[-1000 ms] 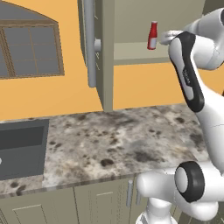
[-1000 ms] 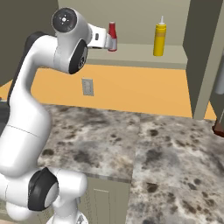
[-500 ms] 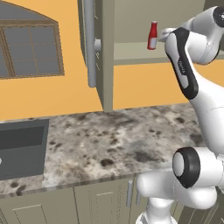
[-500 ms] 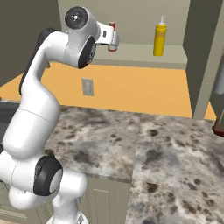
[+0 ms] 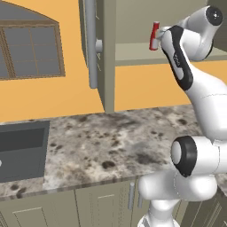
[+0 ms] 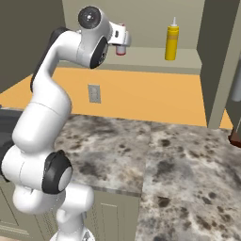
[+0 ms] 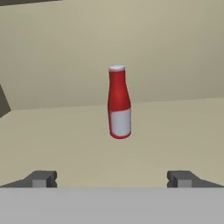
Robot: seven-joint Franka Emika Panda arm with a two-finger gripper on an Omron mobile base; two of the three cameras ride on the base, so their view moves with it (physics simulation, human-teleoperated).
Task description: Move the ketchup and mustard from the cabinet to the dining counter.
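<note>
Red ketchup (image 7: 119, 103) stands upright on the cabinet (image 5: 133, 26) shelf, straight ahead of the gripper (image 7: 112, 178), whose tips are spread wide and hold nothing. The arm has reached up closer to the bottle than a moment ago, so grabbing looks next. Yellow mustard (image 6: 172, 42) waits further along the shelf.

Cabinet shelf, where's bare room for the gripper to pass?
The shelf is bare between the ketchup and the mustard, and in front of the ketchup, where the open gripper points. No spot is crowded.
</note>
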